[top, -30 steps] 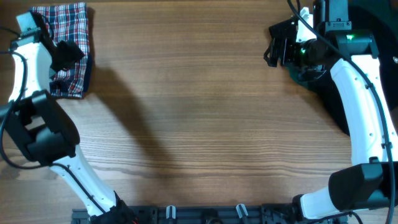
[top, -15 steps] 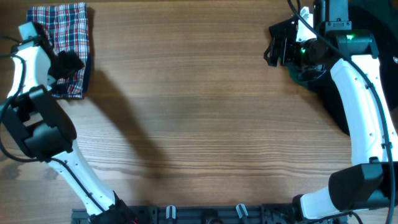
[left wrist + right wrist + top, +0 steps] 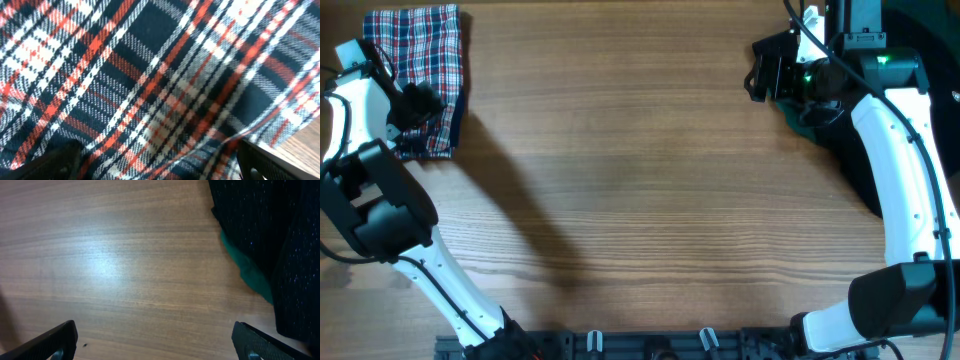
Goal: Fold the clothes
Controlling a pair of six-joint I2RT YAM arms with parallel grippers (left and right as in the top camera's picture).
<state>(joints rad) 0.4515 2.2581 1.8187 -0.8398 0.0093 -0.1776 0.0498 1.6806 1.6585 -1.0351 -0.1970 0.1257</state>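
The clothes (image 3: 432,48), a red, white and navy plaid garment, lie folded in a compact rectangle at the table's far left corner. My left gripper (image 3: 413,102) hovers over their lower half, open. In the left wrist view the plaid cloth (image 3: 160,75) fills the frame, and the left gripper (image 3: 160,167) has its fingers spread wide with cloth under the gap, nothing pinched. My right gripper (image 3: 767,72) is at the far right, open. In the right wrist view the right gripper (image 3: 155,342) stands above bare wood.
A black studded garment (image 3: 270,225) and dark green fabric (image 3: 248,275) lie at the far right, just beside my right gripper. They also show as black cloth (image 3: 935,70) and green fabric (image 3: 810,118) overhead. Bare wooden table (image 3: 640,200) spans the middle.
My left arm has lowered over the plaid garment. The garment and the right arm have not moved.
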